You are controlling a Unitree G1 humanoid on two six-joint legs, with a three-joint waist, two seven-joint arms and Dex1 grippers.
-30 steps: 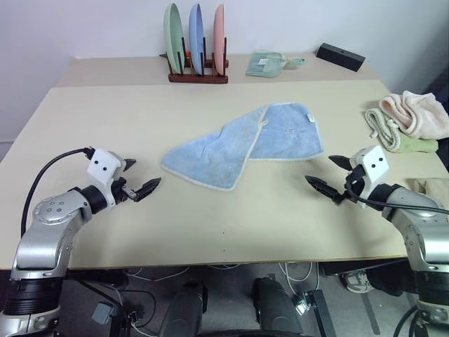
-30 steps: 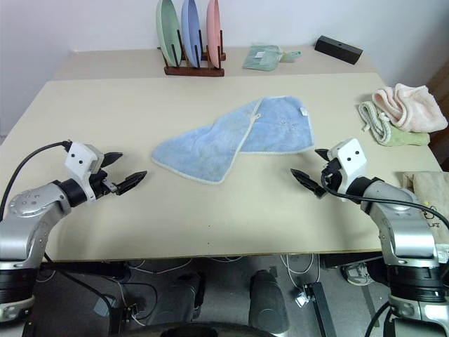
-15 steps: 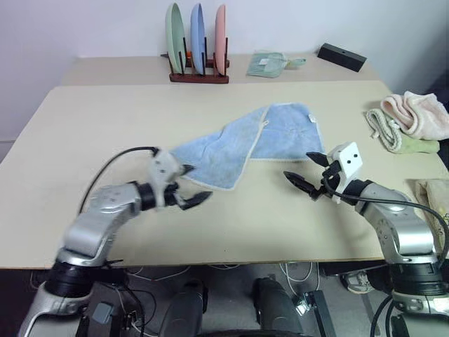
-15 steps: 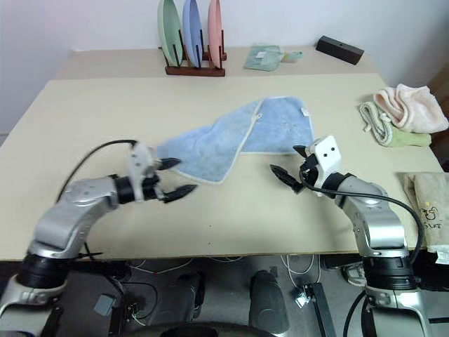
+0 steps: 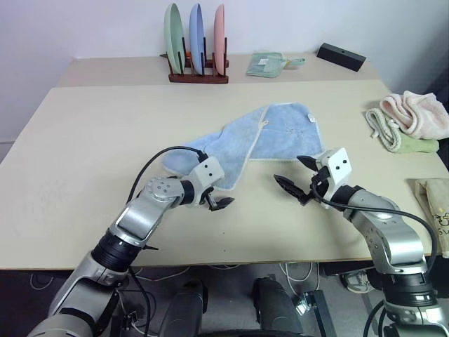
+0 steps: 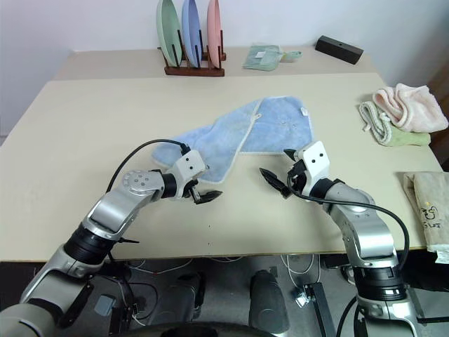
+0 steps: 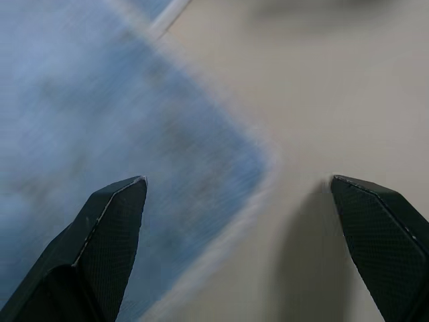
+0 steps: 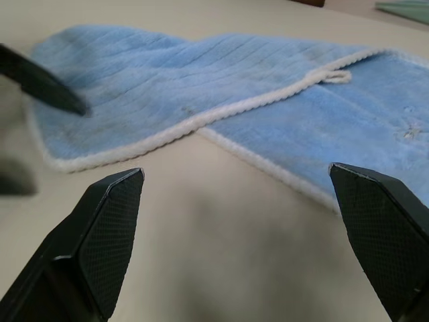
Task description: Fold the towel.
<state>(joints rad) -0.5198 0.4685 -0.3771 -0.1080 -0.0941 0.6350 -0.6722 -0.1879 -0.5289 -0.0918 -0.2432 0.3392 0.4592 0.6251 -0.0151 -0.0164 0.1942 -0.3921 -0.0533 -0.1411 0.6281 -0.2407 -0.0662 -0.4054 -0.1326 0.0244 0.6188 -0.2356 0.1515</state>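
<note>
The left hand [image 5: 219, 202] has swung in to the towel's [image 5: 270, 137] near corner.

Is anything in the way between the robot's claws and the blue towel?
Nothing visible. Only bare table lies between the open right claw and the towel, and the open left claw sits right at the towel's near corner.

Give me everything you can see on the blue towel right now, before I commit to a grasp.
The towel is light blue terry cloth with a pale whitish stitched edge and a small loop on one edge. It lies on the tan table, partly folded: one flap crosses diagonally over the other, making a loose V. The near corner points toward the left gripper, which is open beside that corner. The right gripper, also open, is near the towel's front edge. Neither holds it.
</note>
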